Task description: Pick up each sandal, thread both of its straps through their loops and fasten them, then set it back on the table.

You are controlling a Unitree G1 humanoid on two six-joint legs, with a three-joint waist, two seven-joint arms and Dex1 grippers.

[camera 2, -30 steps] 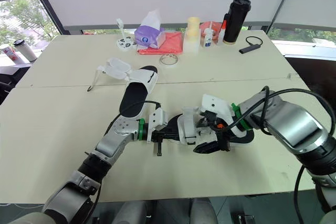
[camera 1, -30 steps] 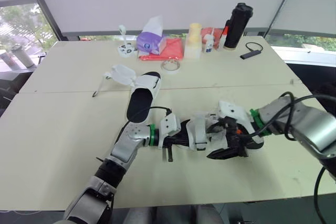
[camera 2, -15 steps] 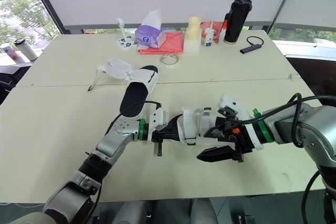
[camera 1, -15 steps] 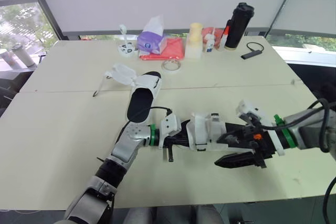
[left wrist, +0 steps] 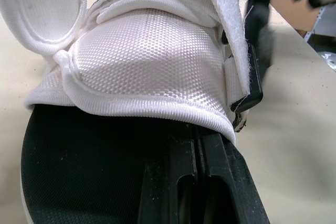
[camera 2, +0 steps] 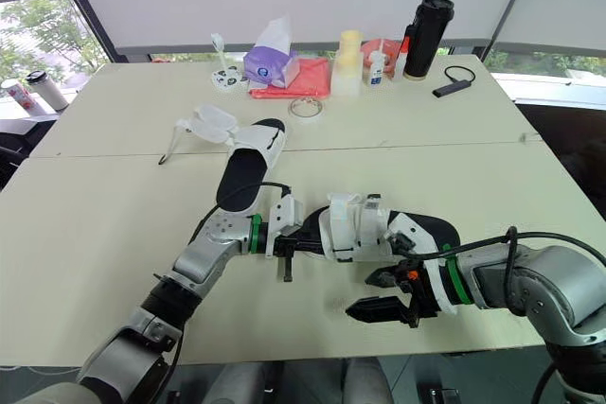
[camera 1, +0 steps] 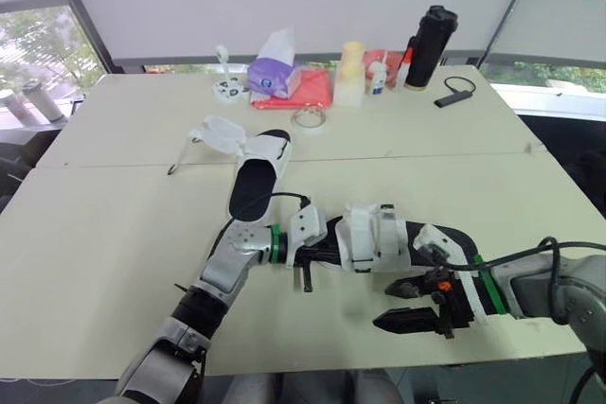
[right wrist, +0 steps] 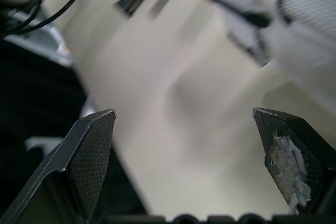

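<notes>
On the table (camera 1: 104,234), black-soled white-mesh sandal (camera 1: 375,237)

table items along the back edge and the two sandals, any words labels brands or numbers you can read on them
No text reads clearly enough to quote.
Purple tissue pack: pale marks on its side, too small to read.
Small white bottle: its label is too small to read.
Black bottle and red pouch: no lettering visible.
Near sandal: plain white woven straps, no mark or brand in the left wrist view.
</notes>
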